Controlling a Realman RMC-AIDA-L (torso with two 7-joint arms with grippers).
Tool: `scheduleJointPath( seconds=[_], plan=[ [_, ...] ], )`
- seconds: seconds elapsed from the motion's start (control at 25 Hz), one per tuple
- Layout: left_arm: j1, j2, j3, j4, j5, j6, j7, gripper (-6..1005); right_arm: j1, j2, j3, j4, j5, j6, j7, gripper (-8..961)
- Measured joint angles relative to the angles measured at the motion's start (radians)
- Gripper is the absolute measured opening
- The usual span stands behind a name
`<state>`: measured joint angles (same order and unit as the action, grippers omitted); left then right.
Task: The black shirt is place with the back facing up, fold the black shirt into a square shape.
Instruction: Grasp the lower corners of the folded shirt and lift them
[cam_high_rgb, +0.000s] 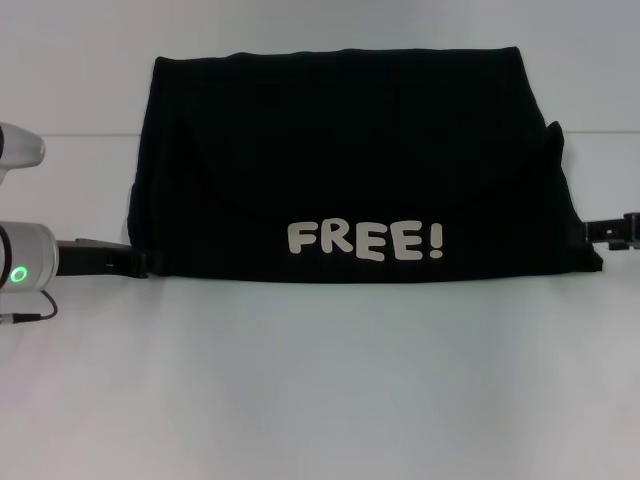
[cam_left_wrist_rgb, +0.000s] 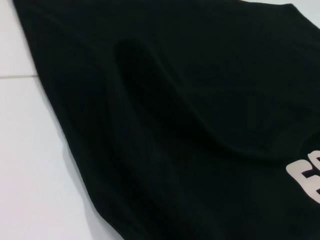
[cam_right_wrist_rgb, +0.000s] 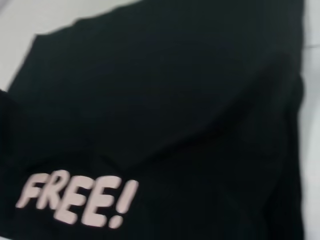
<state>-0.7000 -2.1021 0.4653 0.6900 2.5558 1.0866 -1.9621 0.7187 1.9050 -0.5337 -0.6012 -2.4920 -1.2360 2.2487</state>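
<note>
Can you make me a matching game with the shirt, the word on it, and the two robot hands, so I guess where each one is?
Things:
1. black shirt
2. "FREE!" print
3. left gripper
4. right gripper

Places:
A. at the shirt's left lower corner
B. spread wide across the middle of the white table
C. at the shirt's right edge
D. along the shirt's near edge, facing up

Pairs: 1-B, 2-D, 3-A, 4-C
</note>
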Motion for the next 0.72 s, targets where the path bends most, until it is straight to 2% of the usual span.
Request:
scheduleJointPath(
  seconds=[0.24, 0.4, 0.72],
  plan=[
    [-0.005, 0.003, -0.001, 0.002, 0.000, 0.011, 0.000, -1, 0.005, 0.008, -0.027, 0.042, -0.027, 0.098, 0.005, 802],
    [-0.008, 0.004, -0.001, 0.002, 0.000, 0.012, 0.000, -1, 0.033, 0.013, -0.061, 0.098, -0.028, 0.174, 0.001, 803],
    [-0.016, 0.010, 0.000, 0.000, 0.000, 0.006, -0.010, -1, 0.043, 0.022, -0.083, 0.100, -0.027, 0.190, 0.009, 767]
  ],
)
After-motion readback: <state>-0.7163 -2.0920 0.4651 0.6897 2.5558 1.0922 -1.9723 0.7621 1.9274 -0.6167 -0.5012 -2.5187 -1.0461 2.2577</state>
